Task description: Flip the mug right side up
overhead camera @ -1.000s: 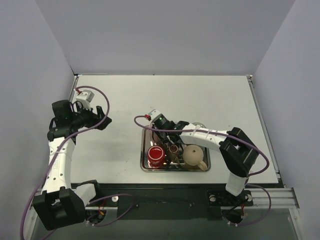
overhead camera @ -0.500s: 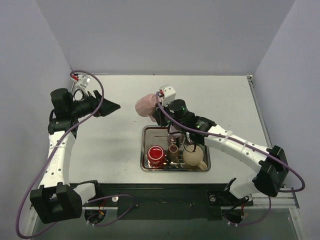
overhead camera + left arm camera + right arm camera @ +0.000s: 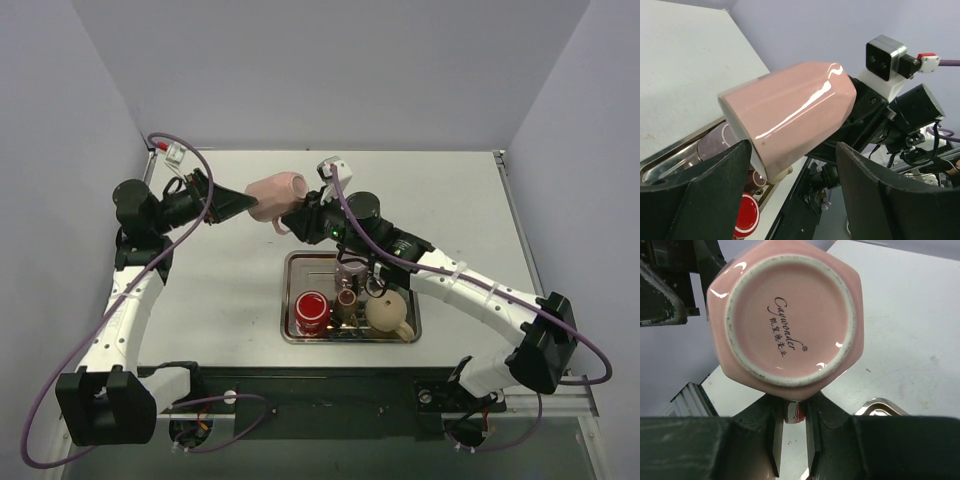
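Pink mug (image 3: 277,193) is up in the air, above the table (image 3: 450,200), between the two arms. It lies on its side. Its flat bottom faces the right arm, and in the right wrist view you can read dark writing on that bottom (image 3: 787,315).

The right claw (image 3: 303,212) is pressed almost together and pinches a small part of the mug, right under the bottom (image 3: 792,412). I cannot tell if that part is the handle.

The left claw (image 3: 235,203) is spread wide. In the left wrist view its two black fingers (image 3: 695,190) stand on each side of the mug (image 3: 790,115), near the wide end. I cannot tell if they touch it.

Down on the table sits a shiny metal tray (image 3: 310,270). A red cup (image 3: 312,310) and a round tan pot (image 3: 385,312) stand in it, with some small things between them that are hard to make out.
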